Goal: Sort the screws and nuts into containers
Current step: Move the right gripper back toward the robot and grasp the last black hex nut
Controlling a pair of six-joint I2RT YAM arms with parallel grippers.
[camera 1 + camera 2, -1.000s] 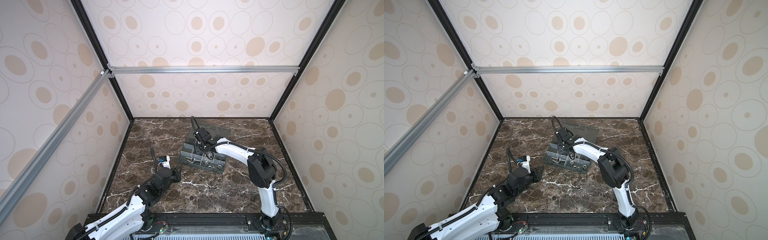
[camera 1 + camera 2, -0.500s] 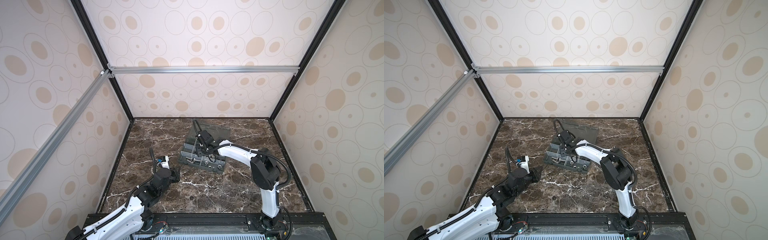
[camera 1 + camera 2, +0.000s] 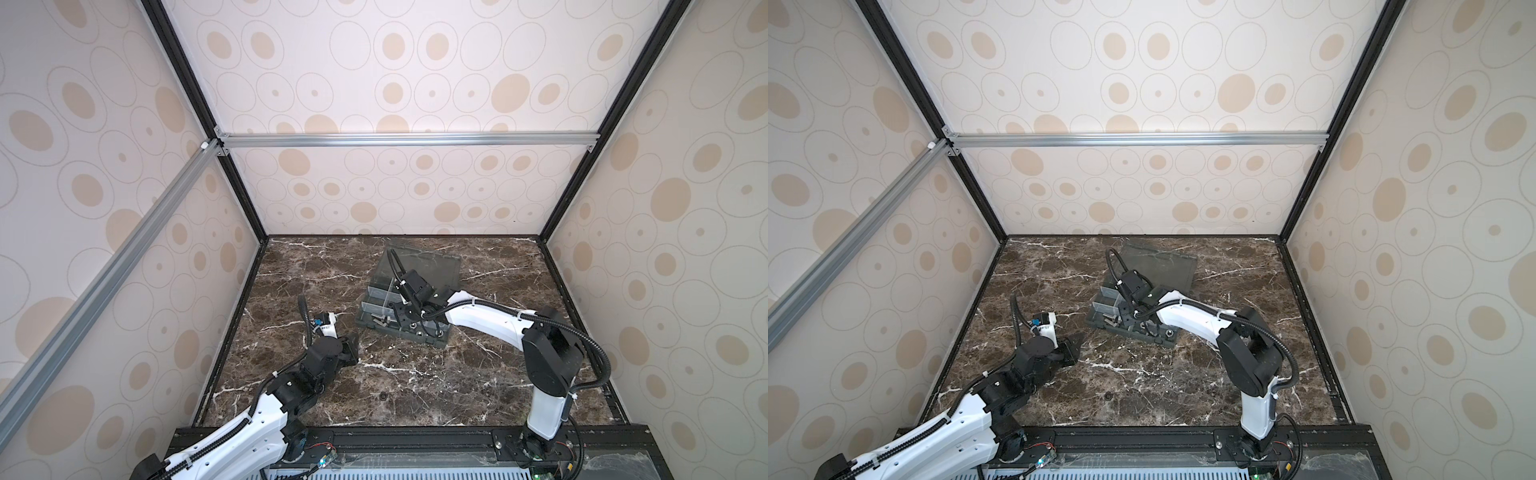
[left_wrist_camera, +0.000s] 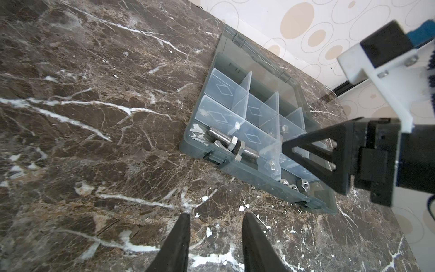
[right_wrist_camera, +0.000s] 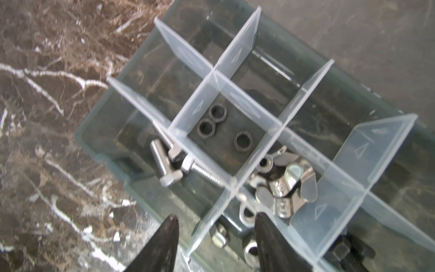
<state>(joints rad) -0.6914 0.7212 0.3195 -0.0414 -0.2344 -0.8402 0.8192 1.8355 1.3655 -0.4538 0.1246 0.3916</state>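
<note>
Brown marble table (image 3: 415,374) carries the containers (image 4: 249,175), smoky divided cells. The screws (image 5: 164,164) lie in an end cell, black ring nuts (image 5: 207,128) in the next, and wing nuts (image 5: 287,186) beside those. Over the last second the right hand (image 5: 215,215) has eased nearer the front cells, jaws apart and empty, straddling a divider (image 5: 219,209). The left hand (image 4: 216,214) stays low over bare table, jaws apart, holding nothing. No loose pieces show outside, so sorting looks nearly finished.
</note>
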